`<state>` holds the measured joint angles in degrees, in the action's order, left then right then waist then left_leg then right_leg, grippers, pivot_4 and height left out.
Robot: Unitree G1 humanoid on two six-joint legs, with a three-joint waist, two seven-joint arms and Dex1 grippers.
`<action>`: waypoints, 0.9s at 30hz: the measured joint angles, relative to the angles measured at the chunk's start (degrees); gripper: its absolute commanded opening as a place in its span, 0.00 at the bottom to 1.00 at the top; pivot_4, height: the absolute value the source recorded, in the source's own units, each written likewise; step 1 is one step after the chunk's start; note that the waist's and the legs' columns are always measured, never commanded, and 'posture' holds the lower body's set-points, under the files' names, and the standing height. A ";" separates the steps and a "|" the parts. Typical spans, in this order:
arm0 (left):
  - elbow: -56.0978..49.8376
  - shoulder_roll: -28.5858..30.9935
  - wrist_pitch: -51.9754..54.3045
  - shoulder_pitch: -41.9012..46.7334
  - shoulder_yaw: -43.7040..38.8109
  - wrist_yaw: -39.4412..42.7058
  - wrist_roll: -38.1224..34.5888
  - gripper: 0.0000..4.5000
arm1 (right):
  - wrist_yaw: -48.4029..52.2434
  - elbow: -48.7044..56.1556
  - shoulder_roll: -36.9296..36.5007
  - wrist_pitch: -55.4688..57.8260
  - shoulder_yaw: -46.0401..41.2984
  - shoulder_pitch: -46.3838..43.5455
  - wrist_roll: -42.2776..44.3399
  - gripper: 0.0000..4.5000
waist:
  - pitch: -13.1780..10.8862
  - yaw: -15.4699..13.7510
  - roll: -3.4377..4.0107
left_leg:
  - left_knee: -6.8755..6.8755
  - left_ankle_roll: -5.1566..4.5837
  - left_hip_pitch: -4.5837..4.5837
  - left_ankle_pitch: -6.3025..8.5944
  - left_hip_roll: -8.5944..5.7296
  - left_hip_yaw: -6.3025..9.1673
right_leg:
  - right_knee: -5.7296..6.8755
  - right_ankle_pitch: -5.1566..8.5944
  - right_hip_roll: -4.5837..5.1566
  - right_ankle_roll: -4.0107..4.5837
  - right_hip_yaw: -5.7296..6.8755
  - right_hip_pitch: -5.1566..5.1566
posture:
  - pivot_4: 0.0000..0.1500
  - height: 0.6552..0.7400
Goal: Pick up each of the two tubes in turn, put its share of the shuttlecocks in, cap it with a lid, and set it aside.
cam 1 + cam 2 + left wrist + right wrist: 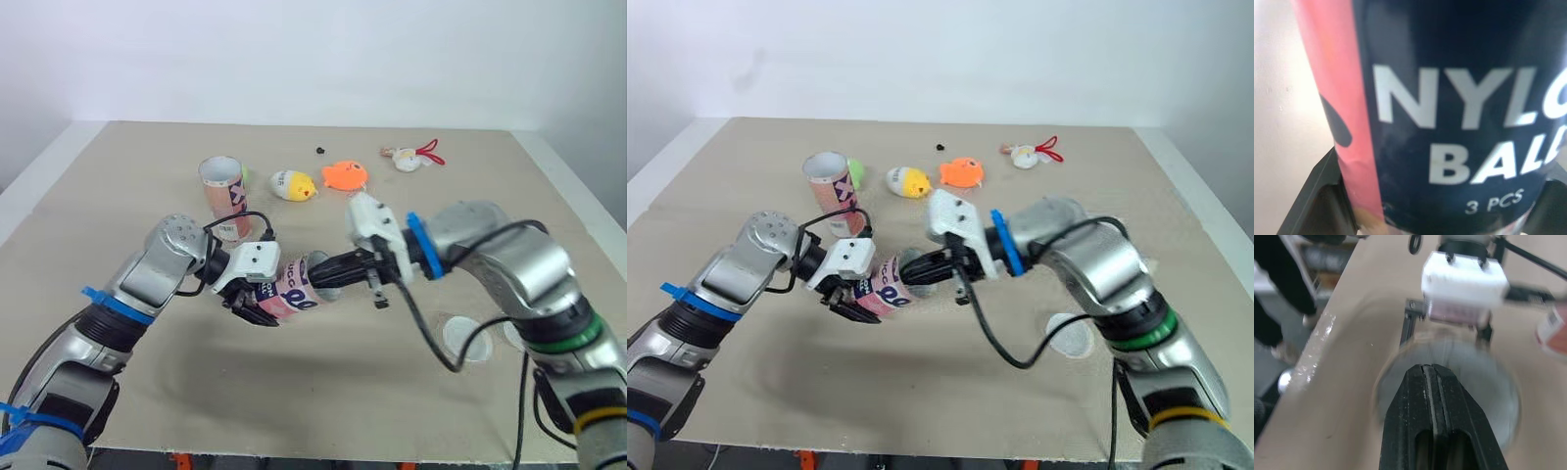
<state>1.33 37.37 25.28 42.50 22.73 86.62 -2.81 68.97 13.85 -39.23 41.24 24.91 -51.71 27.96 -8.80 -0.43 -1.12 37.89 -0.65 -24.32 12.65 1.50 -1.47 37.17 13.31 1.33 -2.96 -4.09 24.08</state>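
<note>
My left gripper (257, 299) is shut on a pink and dark tube (294, 289) printed "NYLON BALL" (1449, 122). The tube lies tilted, with its mouth turned to the right. My right gripper (328, 274) is shut, its fingertips (1428, 369) pressed together right at the round clear mouth (1488, 387) of that tube. I cannot tell whether a lid sits there. A second tube (223, 196) stands upright at the back left. Yellow (294, 185), orange (345, 175) and white-red (409, 158) toys lie behind the grippers. A clear lid (466, 336) lies under my right forearm.
A green object (243, 174) peeks out behind the upright tube. A small black bit (319, 151) lies at the back of the beige table (147, 392). Another clear lid (514, 333) shows near the table's right edge.
</note>
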 measured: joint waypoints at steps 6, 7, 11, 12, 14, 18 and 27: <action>0.13 0.23 -0.02 0.04 -0.02 0.21 -0.02 0.72 | 6.05 -6.86 4.14 -3.47 4.78 -4.92 -5.82 0.01 | 0.00 0.02 0.00 | -0.01 0.00 -0.02 0.00 0.02 -0.03 | 0.08 -0.18 -0.02 0.15 0.00 0.08 | 1.00 1.00; 0.18 0.31 0.00 0.04 -0.03 0.20 -0.01 0.72 | 7.08 -7.68 4.86 -3.70 5.07 -5.50 -6.47 0.01 | 0.00 0.03 0.00 | 0.00 0.00 -0.01 0.00 0.03 -0.03 | 0.09 -0.17 -0.04 0.16 0.00 0.08 | 1.00 1.00; 0.17 0.66 0.07 -0.02 -0.03 0.16 -0.02 0.72 | 8.52 -9.44 7.21 -3.56 5.21 -5.72 -7.21 0.01 | 0.00 0.08 0.00 | 0.01 0.00 0.00 0.00 0.09 -0.04 | 0.12 -0.17 -0.10 0.16 0.01 0.09 | 1.00 1.00; 0.17 0.73 0.10 -0.04 -0.03 0.16 -0.03 0.72 | 8.61 -9.63 7.55 -3.48 5.07 -5.72 -7.38 0.01 | 0.00 0.09 0.00 | 0.01 0.00 0.01 0.00 0.10 -0.03 | 0.13 -0.17 -0.11 0.17 0.01 0.09 | 1.00 1.00; 0.16 0.82 0.18 -0.06 -0.09 0.14 -0.07 0.72 | 8.64 -9.76 7.90 -2.88 4.67 -5.71 -7.47 0.01 | 0.00 0.09 0.01 | 0.01 0.00 0.01 0.00 0.11 -0.03 | 0.15 -0.17 -0.13 0.18 0.01 0.11 | 1.00 1.00; 0.15 0.66 0.27 -0.10 -0.14 -0.10 -0.41 0.72 | 9.46 -9.41 6.76 -1.37 2.94 -5.27 -6.65 0.01 | 0.00 0.05 0.01 | 0.01 0.00 -0.01 0.00 0.08 -0.02 | 0.16 -0.18 -0.10 0.20 0.01 0.11 | 1.00 1.00; 0.66 -3.11 -0.19 -0.41 -0.53 -2.75 -3.26 0.72 | 9.27 -1.38 -1.48 4.51 -8.99 -1.79 0.90 0.01 | -0.06 0.08 -0.06 | 0.08 0.00 -0.28 0.01 0.00 0.01 | 0.09 -0.25 -0.02 0.16 0.00 0.26 | 1.00 1.00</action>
<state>1.99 34.27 25.09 42.09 22.20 83.87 -6.07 78.24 12.47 -40.71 45.74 15.92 -53.50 28.85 -8.85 -0.35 -1.18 37.97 -0.64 -24.59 12.65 1.51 -1.46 37.26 13.07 1.30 -2.80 -4.09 24.34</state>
